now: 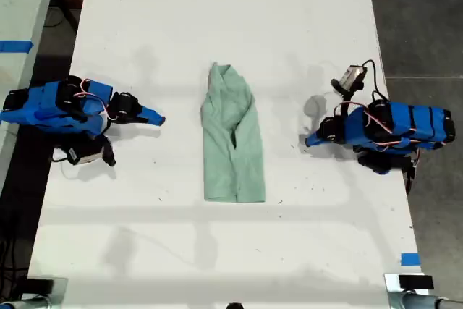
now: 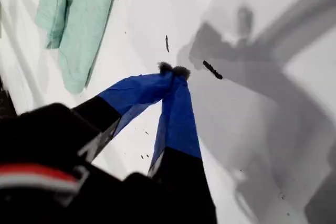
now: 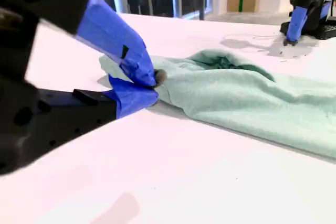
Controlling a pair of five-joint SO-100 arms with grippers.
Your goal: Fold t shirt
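The t shirt is a pale mint-green, wrinkled strip lying lengthwise in the middle of the white table, narrower at its far end. My first gripper is on the exterior view's right, shut on nothing and a hand's width from the shirt. Its wrist view shows the blue fingertips meeting above bare table, with the t shirt off to one side. My second gripper is on the exterior view's left, low over the table and apart from the shirt. Its jaws are closed with nothing between them, and the t shirt lies beyond.
A second table with blue tape stands at the exterior view's left, past a dark gap. Dark floor borders the table on the exterior view's right. A blue tape piece marks the near right corner in that view. Small dark marks dot the tabletop.
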